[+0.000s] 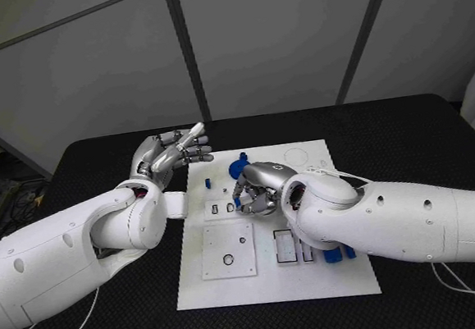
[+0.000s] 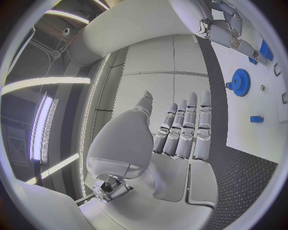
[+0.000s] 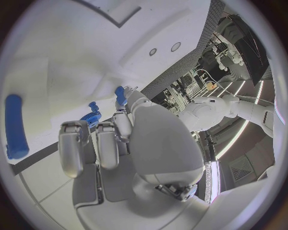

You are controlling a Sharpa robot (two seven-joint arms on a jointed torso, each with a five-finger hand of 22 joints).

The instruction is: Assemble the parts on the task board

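The white task board [image 1: 280, 279] lies in the middle of the black table. A blue gear [image 1: 238, 167] sits near its far edge, and is also in the left wrist view as the gear [image 2: 240, 81] with a small blue piece [image 2: 257, 118] close by. My left hand [image 1: 171, 151] is raised off the board's far left corner, its fingers [image 2: 183, 127] straight and holding nothing. My right hand [image 1: 259, 186] hangs over the board's middle with its fingers [image 3: 90, 143] curled down. A small blue part [image 3: 120, 95] sits at its thumb tip; whether it is pinched is unclear.
More blue parts [image 1: 335, 254] lie on the board's near right, under my right forearm. A blue cylinder [image 3: 15, 127] lies flat on the board. A raised white panel [image 1: 228, 250] with round holes takes up the board's near left. Black table [image 1: 83, 165] surrounds the board.
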